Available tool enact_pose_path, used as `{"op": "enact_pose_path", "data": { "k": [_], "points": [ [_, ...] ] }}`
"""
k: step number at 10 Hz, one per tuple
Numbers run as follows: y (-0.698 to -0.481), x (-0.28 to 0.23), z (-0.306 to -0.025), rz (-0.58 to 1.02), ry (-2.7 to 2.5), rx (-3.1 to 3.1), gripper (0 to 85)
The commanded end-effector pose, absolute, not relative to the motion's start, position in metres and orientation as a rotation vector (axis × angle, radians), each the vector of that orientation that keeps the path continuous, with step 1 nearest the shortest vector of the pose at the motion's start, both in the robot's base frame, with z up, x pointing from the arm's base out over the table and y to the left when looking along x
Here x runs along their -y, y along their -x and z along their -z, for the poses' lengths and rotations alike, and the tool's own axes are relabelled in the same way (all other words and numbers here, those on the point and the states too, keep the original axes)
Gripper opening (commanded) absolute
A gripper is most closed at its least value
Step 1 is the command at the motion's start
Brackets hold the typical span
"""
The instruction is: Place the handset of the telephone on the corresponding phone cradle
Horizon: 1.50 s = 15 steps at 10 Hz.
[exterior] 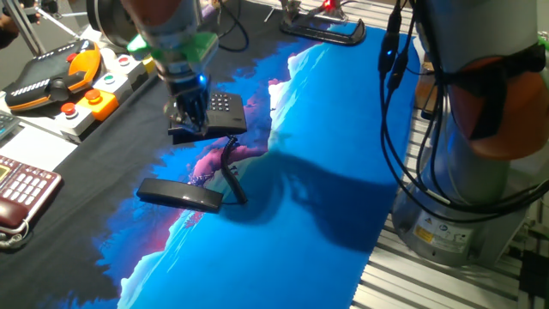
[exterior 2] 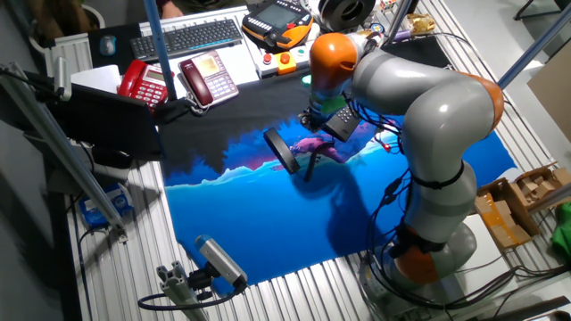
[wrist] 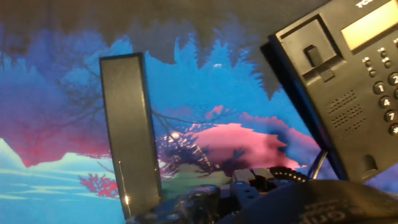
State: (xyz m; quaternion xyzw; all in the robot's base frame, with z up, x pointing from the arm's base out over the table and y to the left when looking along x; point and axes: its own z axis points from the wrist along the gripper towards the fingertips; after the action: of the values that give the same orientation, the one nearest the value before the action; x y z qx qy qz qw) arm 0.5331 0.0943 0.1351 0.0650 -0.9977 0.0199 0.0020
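Observation:
The black handset lies flat on the blue mat, off the phone and toward the near side of it. It also shows in the other fixed view and as a long dark bar in the hand view. The black telephone with its grey keypad sits on the mat, and its coiled cord runs toward the handset. The phone cradle is bare. My gripper hangs well above the mat, beside the phone's cradle side. Its fingers are dark and hard to separate.
An orange-and-black controller and a button box stand at the back left. A dark red and cream phone lies at the left edge. A keyboard and a red phone lie beyond the mat. The robot's base stands right.

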Motion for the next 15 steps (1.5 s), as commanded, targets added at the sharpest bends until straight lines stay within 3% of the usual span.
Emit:
{"op": "enact_pose_path", "data": {
  "k": [1,15],
  "points": [
    [-0.531,-0.098,-0.131,-0.052,-0.198,3.129,0.7],
    [-0.523,-0.108,-0.116,0.015,-0.292,3.122,0.7]
  ]
}}
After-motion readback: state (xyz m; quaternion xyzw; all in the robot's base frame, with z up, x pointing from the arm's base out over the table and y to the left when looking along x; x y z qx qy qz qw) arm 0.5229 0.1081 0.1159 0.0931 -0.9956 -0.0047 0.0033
